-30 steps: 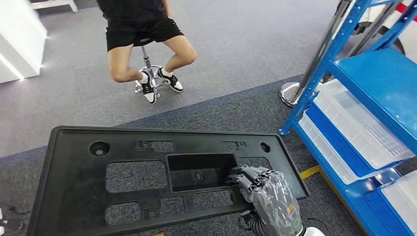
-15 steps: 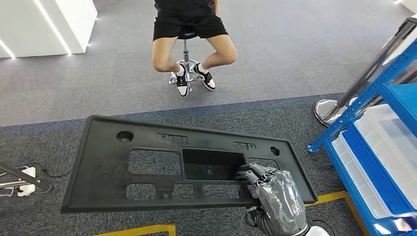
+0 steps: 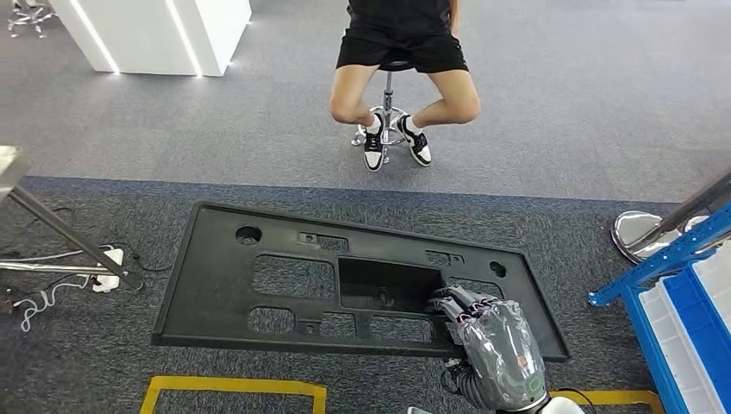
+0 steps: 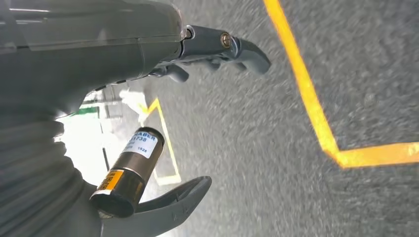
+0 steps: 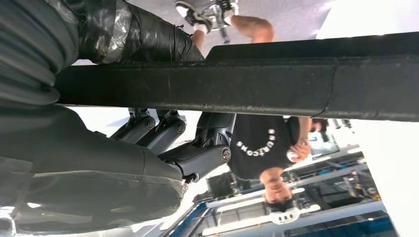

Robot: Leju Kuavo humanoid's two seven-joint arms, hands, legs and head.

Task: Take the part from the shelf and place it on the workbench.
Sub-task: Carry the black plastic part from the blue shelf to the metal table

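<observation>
The right hand (image 3: 487, 332) grips the near edge of the large black part (image 3: 284, 285), its fingers curled over the rim of the part's middle opening; in the right wrist view the fingers (image 5: 202, 153) lie on one side of the black edge (image 5: 247, 86) and the wrapped thumb on the other. The part is held out flat above the dark grey carpet (image 3: 86, 345), well away from the blue shelf (image 3: 681, 293), and rests on no desk. The left hand (image 4: 197, 123) hangs over the carpet holding nothing, thumb and fingers apart, with a yellow floor line (image 4: 316, 118) beyond it.

Against the earlier head pictures the whole scene has slid to the right, so the camera has turned left rather than the things having moved. The blue shelf, which took up much of the right side a second ago, is now a corner at the right edge beside a chrome base (image 3: 642, 233). The person on the stool (image 3: 392, 103) has shifted from the upper left to the upper middle. A metal leg (image 3: 60, 237) with a white cable strip (image 3: 108, 267) and a yellow floor outline (image 3: 233, 392) have come into sight on the left. The right hand keeps the same hold on the part
</observation>
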